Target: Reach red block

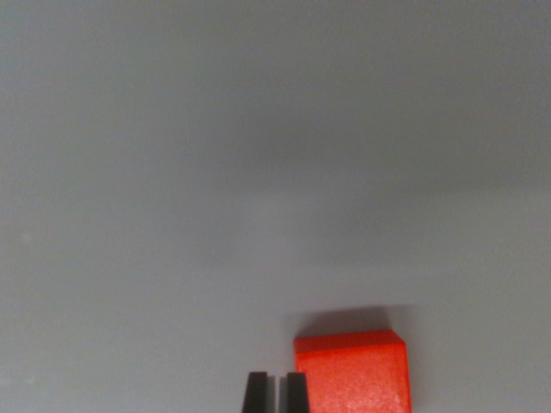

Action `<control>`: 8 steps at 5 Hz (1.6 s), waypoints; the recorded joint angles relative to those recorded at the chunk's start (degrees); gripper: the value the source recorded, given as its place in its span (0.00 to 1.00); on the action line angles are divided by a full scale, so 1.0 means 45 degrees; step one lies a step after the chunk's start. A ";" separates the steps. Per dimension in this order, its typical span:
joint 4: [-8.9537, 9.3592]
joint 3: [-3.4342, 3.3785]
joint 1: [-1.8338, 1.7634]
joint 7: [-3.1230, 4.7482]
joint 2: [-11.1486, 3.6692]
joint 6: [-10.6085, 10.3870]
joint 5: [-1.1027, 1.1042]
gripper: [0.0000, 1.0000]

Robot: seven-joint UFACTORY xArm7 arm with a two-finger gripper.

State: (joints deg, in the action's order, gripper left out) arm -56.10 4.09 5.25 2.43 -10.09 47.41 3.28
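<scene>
The red block (353,372) sits on the grey counter (215,172) at the wrist view's lower right, just right of the tool (275,394), whose tips stand narrow and empty.

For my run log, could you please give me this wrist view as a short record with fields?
target: red block, at the bottom edge, partly cut off
gripper: gripper, dark fingertips close together with a narrow gap
relation: block lies just to the wrist view's right of the fingertips, not between them
contact: cannot tell
surface: plain grey table
</scene>
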 joint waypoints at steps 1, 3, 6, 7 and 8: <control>0.0000 0.0000 0.0000 0.0000 0.0000 0.0000 0.0000 0.00; 0.0347 0.0074 0.0078 0.0011 -0.0094 -0.0500 0.0031 0.00; 0.0956 0.0204 0.0214 0.0030 -0.0259 -0.1377 0.0085 0.00; 0.0956 0.0204 0.0214 0.0030 -0.0259 -0.1377 0.0085 0.00; 0.1224 0.0261 0.0274 0.0038 -0.0332 -0.1764 0.0109 0.00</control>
State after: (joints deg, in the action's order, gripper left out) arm -50.59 5.27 6.48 2.61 -11.58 39.47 3.77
